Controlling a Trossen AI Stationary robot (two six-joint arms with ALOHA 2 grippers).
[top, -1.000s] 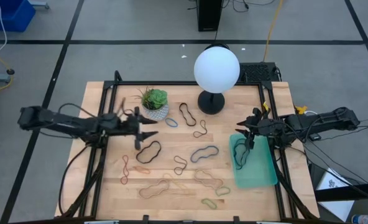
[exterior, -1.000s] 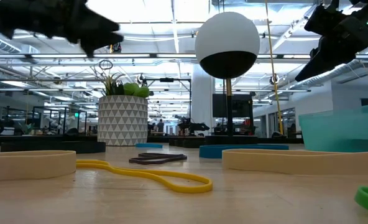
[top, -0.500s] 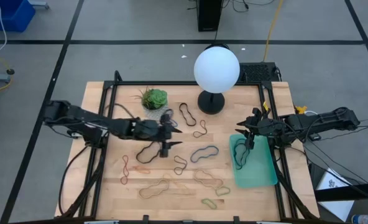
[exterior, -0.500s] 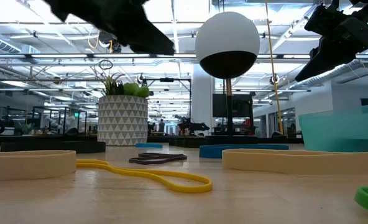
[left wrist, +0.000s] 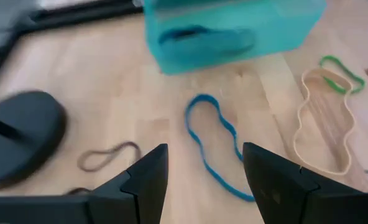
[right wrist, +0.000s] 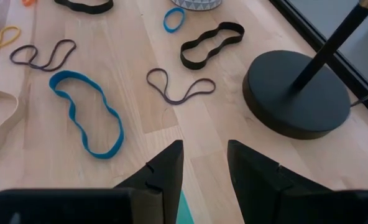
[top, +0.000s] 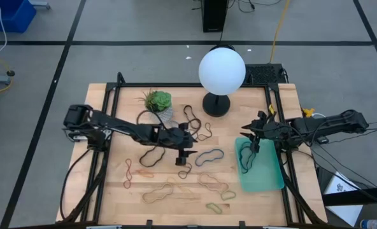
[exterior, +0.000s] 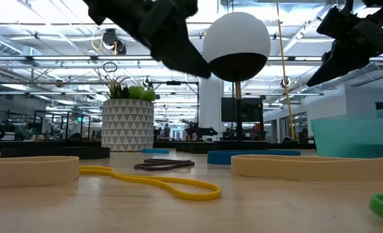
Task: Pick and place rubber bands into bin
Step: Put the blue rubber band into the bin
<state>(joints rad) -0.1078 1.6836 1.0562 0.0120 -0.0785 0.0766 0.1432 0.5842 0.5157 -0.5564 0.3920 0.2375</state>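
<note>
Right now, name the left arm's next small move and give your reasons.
Probably move the left gripper forward and down onto the blue rubber band. Its fingers are open and empty, and the band lies flat on the table just ahead between them. The bin, with a dark band already in it, sits beyond. The right gripper waits over that bin.

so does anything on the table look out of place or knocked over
Nothing stands out. The rubber bands lie loose across the table, as the job expects; the plant pot and lamp stand upright, and the bin sits flat.
</note>
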